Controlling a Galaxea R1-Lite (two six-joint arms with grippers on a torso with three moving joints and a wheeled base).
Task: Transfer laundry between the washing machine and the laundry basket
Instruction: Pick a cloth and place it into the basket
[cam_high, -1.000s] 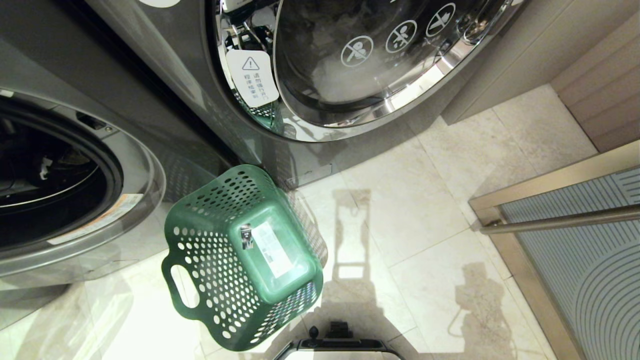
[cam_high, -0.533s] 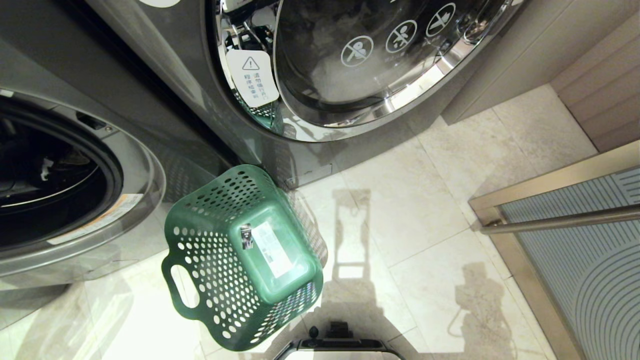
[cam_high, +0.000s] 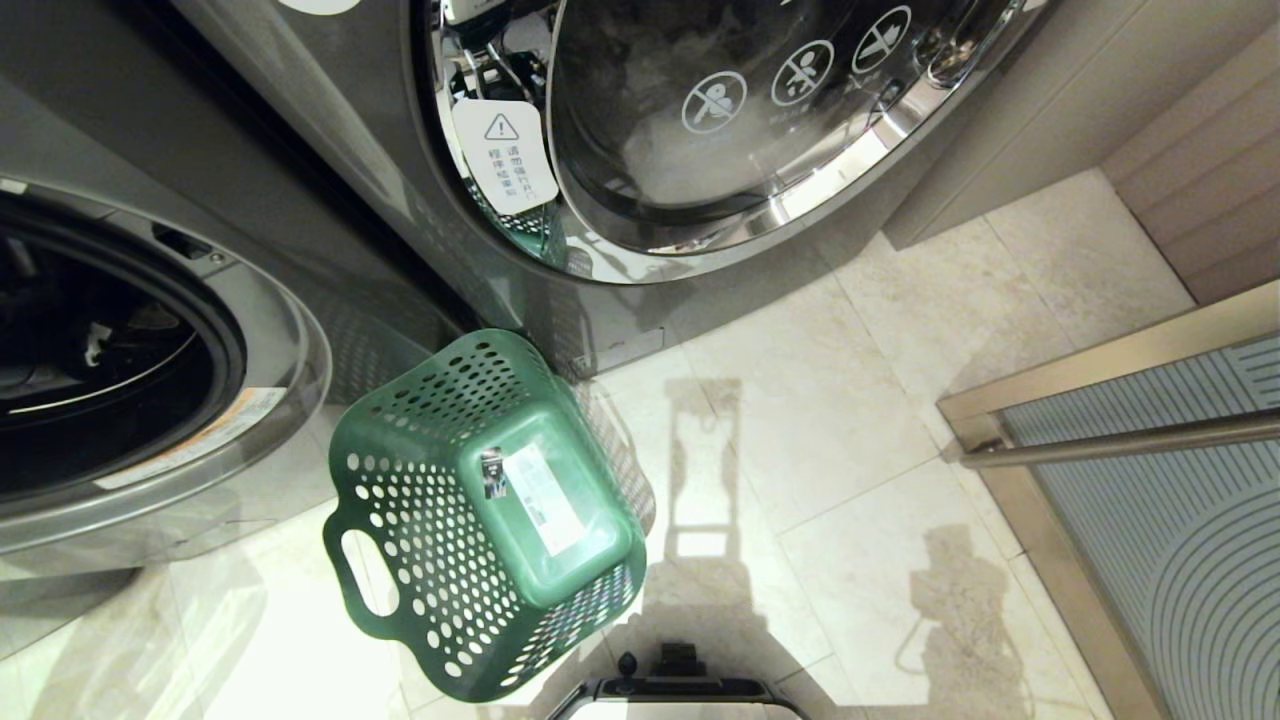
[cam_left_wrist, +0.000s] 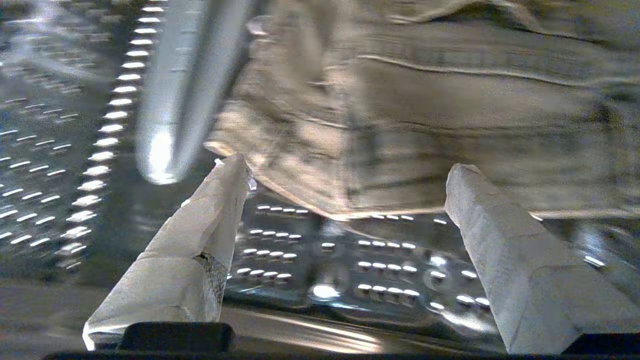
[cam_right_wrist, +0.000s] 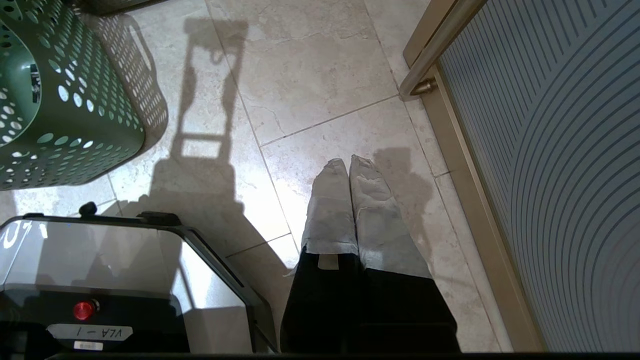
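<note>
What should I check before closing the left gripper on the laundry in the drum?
1. Left gripper open: ok.
2. Laundry ahead of the fingertips: ok.
3. Cloth between the fingers: not ok, it lies beyond them.
4. Perforated drum wall clear of the fingers: cannot tell.
5. Laundry basket empty and upright: ok.
6. Right gripper shut, parked over the floor tiles: ok.

Beige laundry lies in drum; green laundry basket empty.
</note>
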